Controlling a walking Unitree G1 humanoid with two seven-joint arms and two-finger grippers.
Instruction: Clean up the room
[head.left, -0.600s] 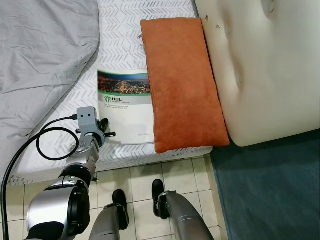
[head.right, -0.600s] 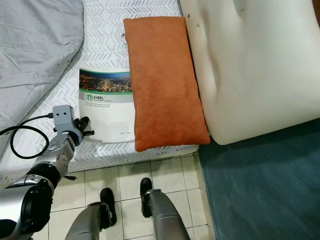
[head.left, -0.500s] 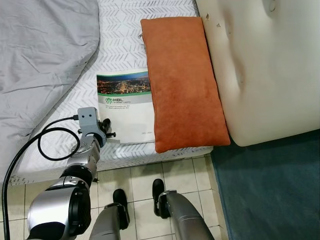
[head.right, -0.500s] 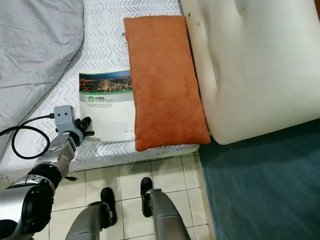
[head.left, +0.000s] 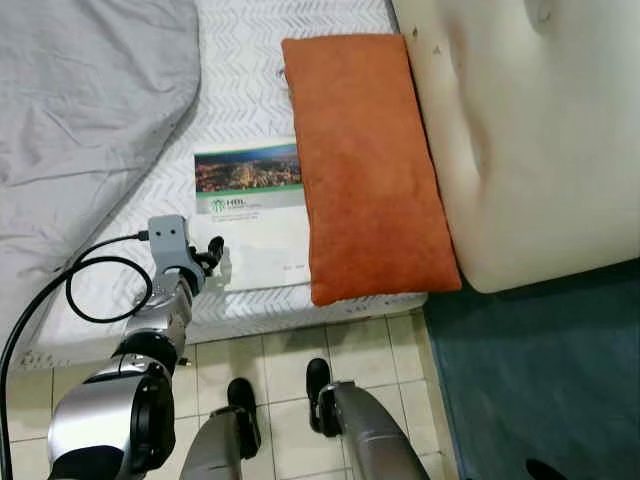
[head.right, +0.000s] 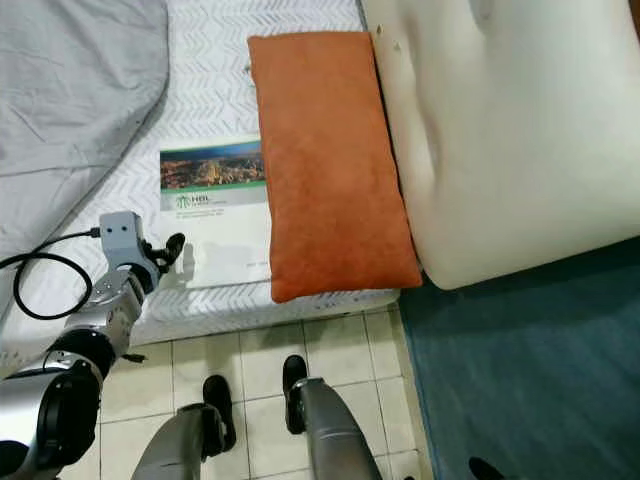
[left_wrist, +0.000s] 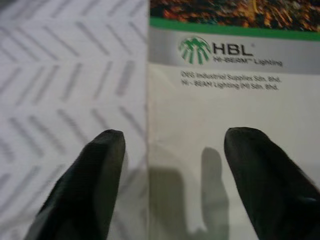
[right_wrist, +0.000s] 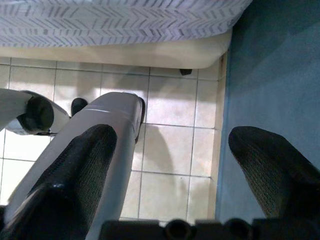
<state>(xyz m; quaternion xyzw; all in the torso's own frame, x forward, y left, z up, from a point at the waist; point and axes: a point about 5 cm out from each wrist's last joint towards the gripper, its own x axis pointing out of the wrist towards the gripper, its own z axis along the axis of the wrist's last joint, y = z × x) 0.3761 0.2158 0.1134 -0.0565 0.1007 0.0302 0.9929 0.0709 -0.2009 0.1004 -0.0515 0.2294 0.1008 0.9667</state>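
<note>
A white booklet (head.left: 255, 220) with a city photo and green HBL logo lies on the patterned bed sheet (head.left: 235, 95), tucked against an orange pillow (head.left: 365, 165). My left gripper (head.left: 212, 252) hovers open at the booklet's near left corner. In the left wrist view the left gripper (left_wrist: 170, 165) straddles the booklet's (left_wrist: 225, 110) left edge, one finger over the sheet (left_wrist: 65, 75), the other over the cover. My right gripper (right_wrist: 170, 165) hangs open over the tiled floor (right_wrist: 170, 140) beside my leg.
A grey blanket (head.left: 80, 100) covers the bed's left side. A big cream cushion (head.left: 530, 130) leans at the right of the pillow. A blue rug (head.left: 540, 380) lies on the floor to the right. White tiles (head.left: 270, 355) run along the bed's front edge.
The left gripper has shifted a little along the booklet's near left corner. The booklet's far edge has drawn slightly towards me. The pillow has stayed put.
</note>
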